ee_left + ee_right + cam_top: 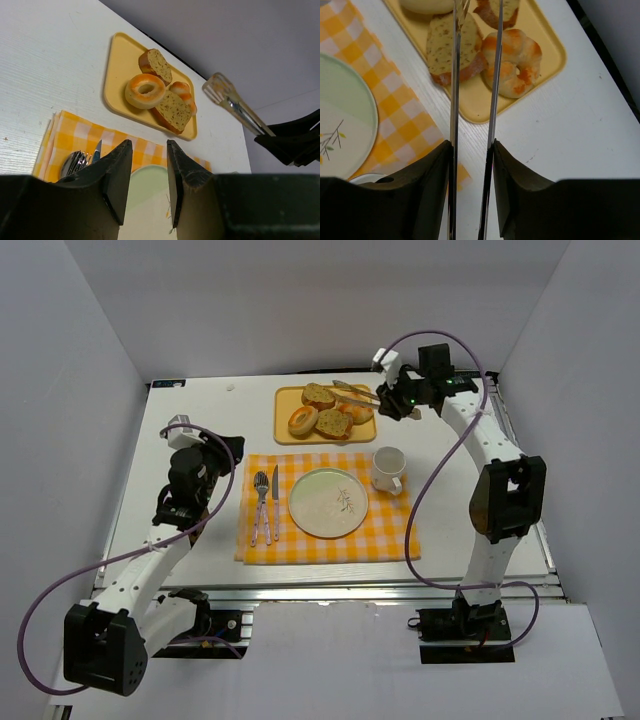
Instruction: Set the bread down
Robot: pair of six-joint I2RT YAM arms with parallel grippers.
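A yellow tray (283,435) at the back of the table holds the bread: two seeded slices (318,396) (333,424), a bagel (302,420) and a glazed roll (358,410). My right gripper (471,145) is shut on metal tongs (454,75), whose two arms reach out over the seeded slice (442,50) and the roll (517,60). The tongs (355,393) hang spread above the tray, with no bread held between them. My left gripper (149,145) is open and holds nothing, hovering left of the plate (328,480), well short of the tray (116,80).
An orange checked cloth (390,530) carries the pale green plate, a fork and a knife (266,502) on its left and a white mug (388,468) at its right. Grey walls enclose the table on three sides.
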